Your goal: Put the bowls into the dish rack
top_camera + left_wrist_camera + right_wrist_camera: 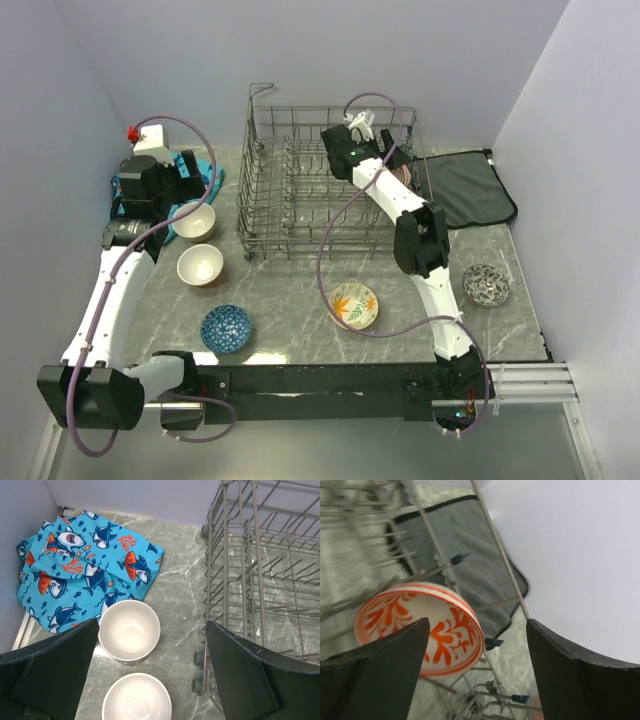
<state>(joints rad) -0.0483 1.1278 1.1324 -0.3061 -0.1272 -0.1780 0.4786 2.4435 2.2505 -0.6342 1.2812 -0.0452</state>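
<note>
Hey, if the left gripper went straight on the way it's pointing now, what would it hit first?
Probably the back wall, beyond the shark-print cloth; depth is unclear.

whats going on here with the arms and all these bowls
Two robot arms are loading bowls into the dish rack. The right gripper is open inside the rack, with an orange-red patterned bowl lying among the wires. The left gripper hangs open above two cream bowls beside a shark-print cloth. A blue bowl, leaf-patterned bowl and speckled bowl sit on the table.
</note>
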